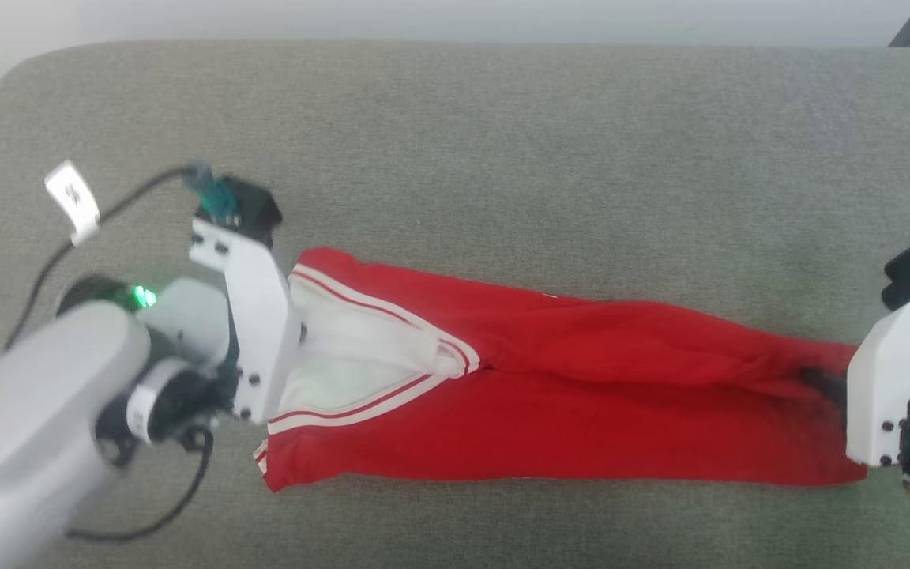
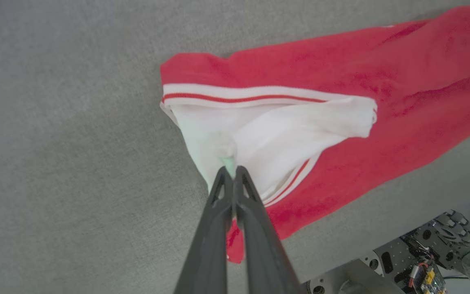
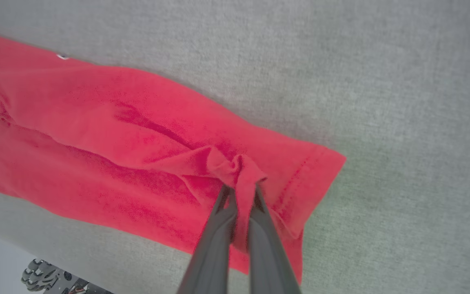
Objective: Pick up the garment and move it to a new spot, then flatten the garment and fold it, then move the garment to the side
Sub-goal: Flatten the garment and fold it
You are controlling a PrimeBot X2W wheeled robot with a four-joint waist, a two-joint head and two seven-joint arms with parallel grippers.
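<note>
1. Garment (image 1: pixel 581 395) lies as a long narrow red band across the near-middle of the grey cushion surface (image 1: pixel 502 158), stretched between the 2 arms.
2. Left gripper (image 2: pixel 232 171) is clamped on a pinch of the white sleeve (image 2: pixel 284 130), fingers nearly together with a bit of cloth between the tips.
3. Right gripper (image 3: pixel 241 192) is clamped on a bunched tuck of red cloth just inside the hem (image 3: pixel 300 179) at the other end.
4. Likely reason for the 2 end grips: pulling from both ends keeps the band taut and straight, so it can be flattened or carried without crumpling.
5. Long creases run along the band from the right pinch towards the sleeve, which fits tension along its length.
6. The body looks folded lengthwise, with red-and-white stripe seams above and below the white patch.
7. Hidden in the head view: the left fingertips sit behind the white wrist bracket, and the right arm is cut off by the frame edge.
8. Hard to tell: whether the pinched ends are lifted slightly or resting on the cushion, and how many layers are stacked.
9. White tag (image 1: pixel 72 201) on the left arm's cable has print too blurred to read.
</note>
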